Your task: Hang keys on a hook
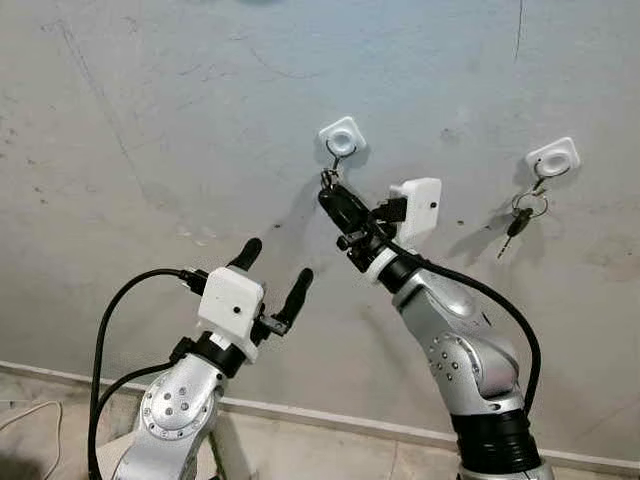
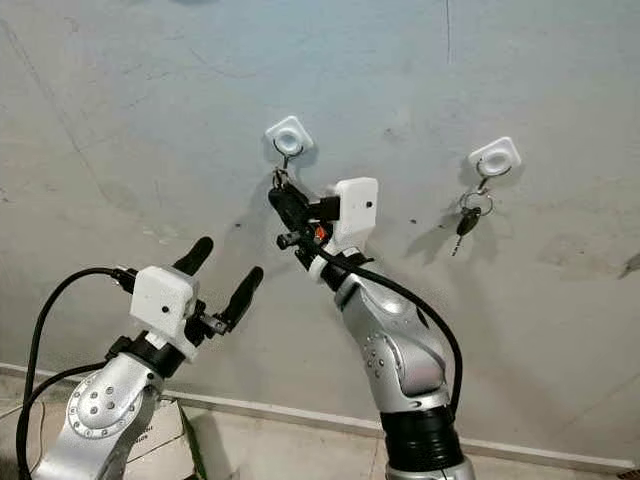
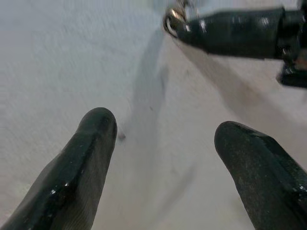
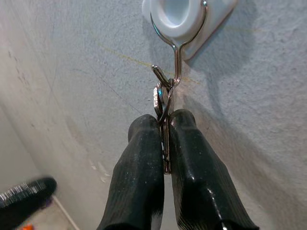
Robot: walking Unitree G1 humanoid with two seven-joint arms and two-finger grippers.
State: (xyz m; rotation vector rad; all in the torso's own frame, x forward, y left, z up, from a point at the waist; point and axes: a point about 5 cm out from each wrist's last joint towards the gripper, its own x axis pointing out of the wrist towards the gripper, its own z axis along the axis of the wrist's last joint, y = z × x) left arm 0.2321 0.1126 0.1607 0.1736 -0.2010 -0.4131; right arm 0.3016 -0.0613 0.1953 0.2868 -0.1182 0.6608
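Nearly done, by the look of it. Key ring [image 4: 159, 97] pinched between the pressed-together fingers [image 4: 139, 177] of the right end effector [image 1: 330, 195], lifted to the wire hook [image 4: 176, 57] that hangs from the white wall mount [image 1: 342, 137]. Ring touching the hook's lower bend in the right wrist view, seemingly threaded over its upturned tip, though hard to say for certain whether fully seated or only resting against the wire. Key blade trapped flat between the two fingers, running down along them from the ring.

Left to do, as a judgement: confirm the ring is over the tip, ease the pinch, draw the arm back from the wall without dragging the ring off.

Task's thing sitting right at the tips of the right end effector, projecting just past them toward the hook, directly under the mount and close against the grey wall [image 1: 150, 120].

Left end effector [image 1: 272, 275] held lower and to the left, fingers [image 3: 91, 143] spread wide, holding nothing, pointed at the wall and well apart from the hook.

Second white mount [image 1: 553, 157] further right on the wall, already carrying another set of keys [image 1: 520, 215] dangling from its own hook, well apart from both arms.
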